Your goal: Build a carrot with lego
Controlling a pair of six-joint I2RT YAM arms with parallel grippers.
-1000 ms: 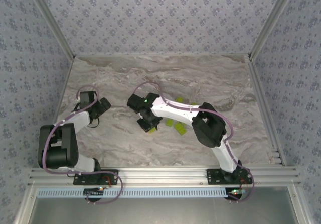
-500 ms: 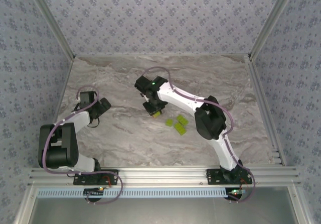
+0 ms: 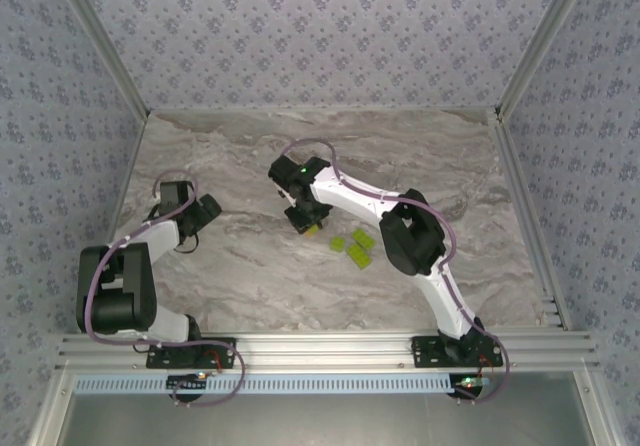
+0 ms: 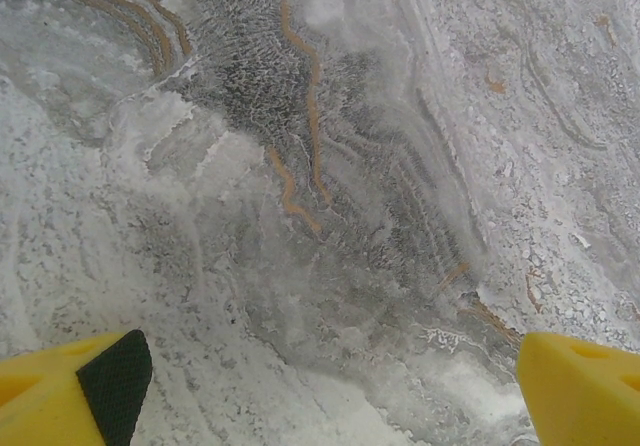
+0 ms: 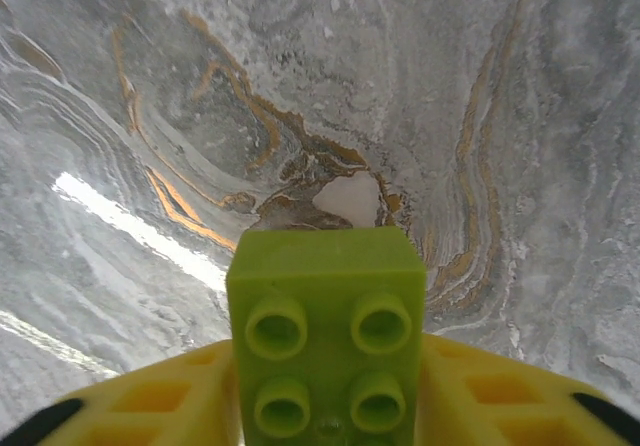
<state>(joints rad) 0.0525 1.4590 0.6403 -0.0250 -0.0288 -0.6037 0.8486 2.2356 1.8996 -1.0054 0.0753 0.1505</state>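
Loose lego point(image 3: 352, 246) lie unjoined just right of worktop point(image 3: 250, 146) centre | right hand point(image 3: 308, 222) at centre has a lime-green brick point(image 5: 325, 336) between its fingers; gripped or released, you cannot tell | left hand point(image 4: 335, 376) spread wide, empty, near left edge | carrot likely unbuilt; joining remains.

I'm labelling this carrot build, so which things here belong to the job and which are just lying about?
Job: green brick between the fingers of the right gripper; loose green bricks on the marble table.
Not in play: left gripper, open above bare marble; patterned walls.
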